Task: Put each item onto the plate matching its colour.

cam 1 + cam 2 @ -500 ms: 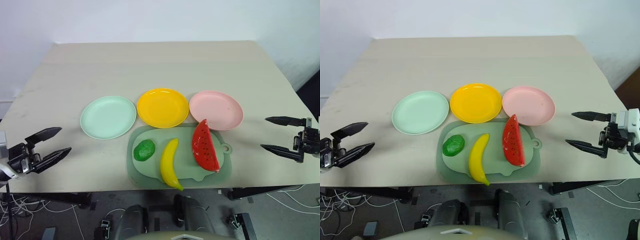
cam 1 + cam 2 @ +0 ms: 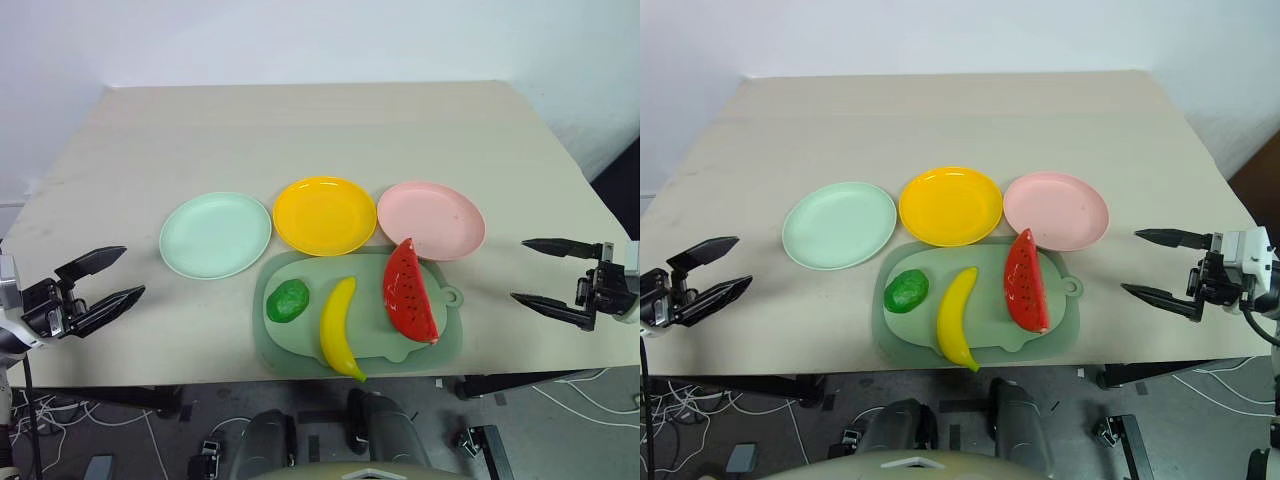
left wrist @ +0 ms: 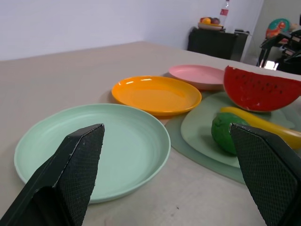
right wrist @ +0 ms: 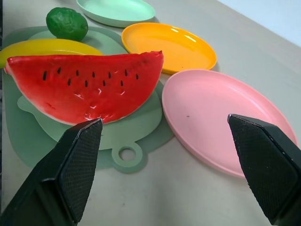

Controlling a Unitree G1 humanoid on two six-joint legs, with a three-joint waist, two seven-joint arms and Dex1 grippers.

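Note:
Three plates stand in a row on the table: mint green point(image 2: 216, 234), yellow point(image 2: 325, 215) and pink point(image 2: 431, 219). In front of them, on a dull-green pig-shaped mat point(image 2: 300, 340), lie a dark-green bumpy lump point(image 2: 288, 300), a yellow banana point(image 2: 338, 326) and a red watermelon wedge point(image 2: 411, 293) with black seeds. My left gripper point(image 2: 108, 278) hovers open at the table's left front edge, pointing toward the mint plate point(image 3: 94, 150). My right gripper point(image 2: 533, 271) stays open at the right front edge, facing the watermelon point(image 4: 87, 87) and pink plate point(image 4: 225, 117). Both are empty.
The beige table point(image 2: 320, 130) stretches wide behind the plates. Its front edge runs just below the mat, with cables on the floor point(image 2: 40, 415) beneath. In the left wrist view a dark cabinet point(image 3: 216, 42) stands far off.
Both grippers have edged a little inward toward the table's middle, staying open. The items and plates lie as before.

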